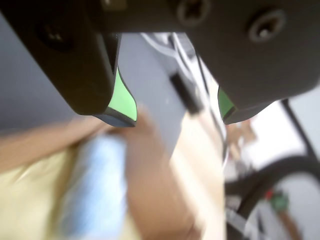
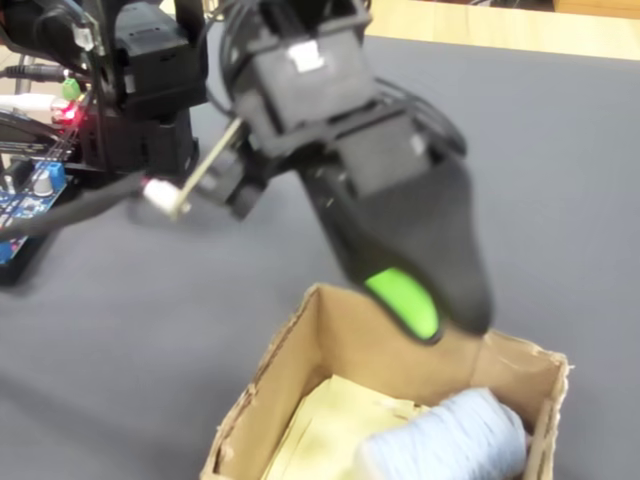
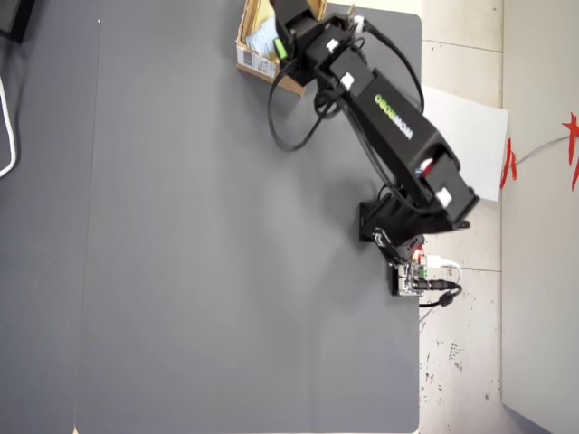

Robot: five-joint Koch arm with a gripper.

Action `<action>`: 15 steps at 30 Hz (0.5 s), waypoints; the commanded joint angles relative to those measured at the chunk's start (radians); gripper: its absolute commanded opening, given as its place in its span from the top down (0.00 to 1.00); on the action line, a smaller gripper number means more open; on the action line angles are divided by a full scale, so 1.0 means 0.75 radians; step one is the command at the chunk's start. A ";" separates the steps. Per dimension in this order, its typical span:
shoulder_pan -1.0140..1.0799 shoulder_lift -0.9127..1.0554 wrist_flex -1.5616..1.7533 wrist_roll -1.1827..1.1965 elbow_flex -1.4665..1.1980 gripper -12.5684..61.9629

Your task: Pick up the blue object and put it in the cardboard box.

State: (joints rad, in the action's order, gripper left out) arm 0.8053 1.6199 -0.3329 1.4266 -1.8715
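The blue object point(image 2: 450, 435), a pale blue roll of yarn, lies inside the cardboard box point(image 2: 345, 350) on pale yellow sheets, against the right-hand wall. In the wrist view the blue object point(image 1: 95, 190) shows blurred below the left finger, beside the brown wall of the cardboard box point(image 1: 150, 185). My gripper point(image 1: 175, 117) is open, its green-padded fingers point(image 1: 124, 100) well apart with nothing between them. In the fixed view the gripper point(image 2: 440, 320) hovers just over the box's far rim, apart from the roll. Seen from overhead, the gripper point(image 3: 282, 41) is over the box point(image 3: 258, 56) at the mat's top edge.
The arm's base point(image 3: 389, 221) stands by the right edge of the dark grey mat point(image 3: 226, 253) in the overhead view. A blue circuit board point(image 2: 25, 200) with a red light and cables lies beside it. A white label point(image 3: 253, 61) is on the box's outer side.
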 commanded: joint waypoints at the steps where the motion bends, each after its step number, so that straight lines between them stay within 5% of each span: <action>1: -0.037 0.084 0.121 0.088 0.129 0.39; 15: -0.538 0.509 0.475 0.348 -0.393 0.38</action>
State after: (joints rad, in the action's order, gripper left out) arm 0.4326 1.9466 -0.1350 1.6291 -2.1982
